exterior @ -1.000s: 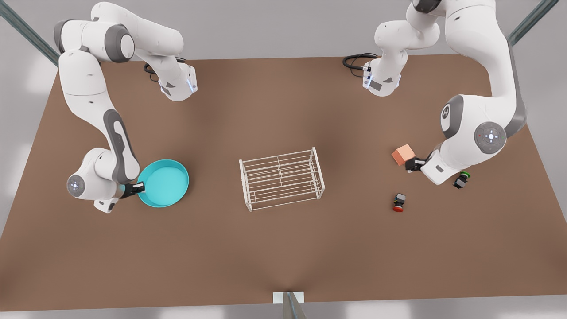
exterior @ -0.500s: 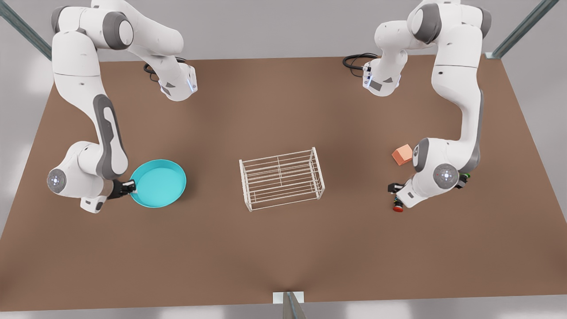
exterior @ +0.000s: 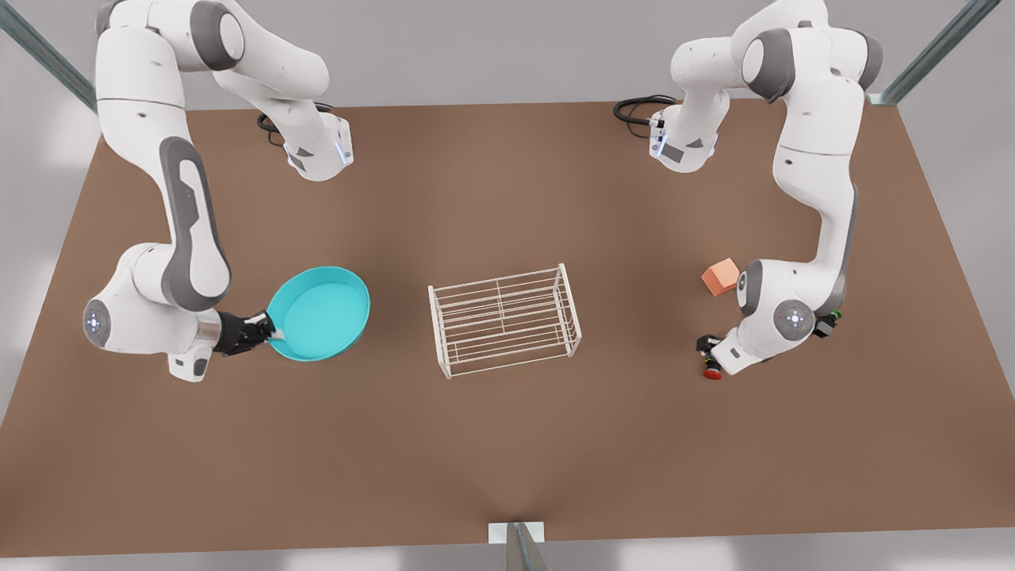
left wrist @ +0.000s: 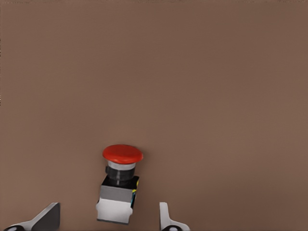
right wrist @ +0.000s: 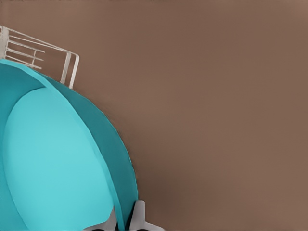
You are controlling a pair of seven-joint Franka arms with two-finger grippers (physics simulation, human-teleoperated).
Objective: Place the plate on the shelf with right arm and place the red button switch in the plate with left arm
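The turquoise plate [exterior: 321,313] hangs tilted above the table at the front view's left, with my right gripper [exterior: 273,331] shut on its rim. In the right wrist view the plate [right wrist: 53,163] is pinched between the fingers [right wrist: 138,217], and a corner of the white wire shelf [right wrist: 43,55] shows beyond it. The shelf [exterior: 503,319] stands mid-table, nothing on it. At the front view's right my left gripper [exterior: 708,353] is low over the red button switch [exterior: 712,371]. The left gripper [left wrist: 108,217] is open, the switch [left wrist: 120,178] standing between its fingertips.
An orange-pink cube [exterior: 720,277] lies just behind the left arm's wrist. A green-capped switch [exterior: 829,321] peeks out from behind that arm. Bare brown table lies between the plate and the shelf and along the front edge.
The right gripper has lifted the plate and carried it toward the shelf. The left gripper moved from beside the cube down to the red button switch.
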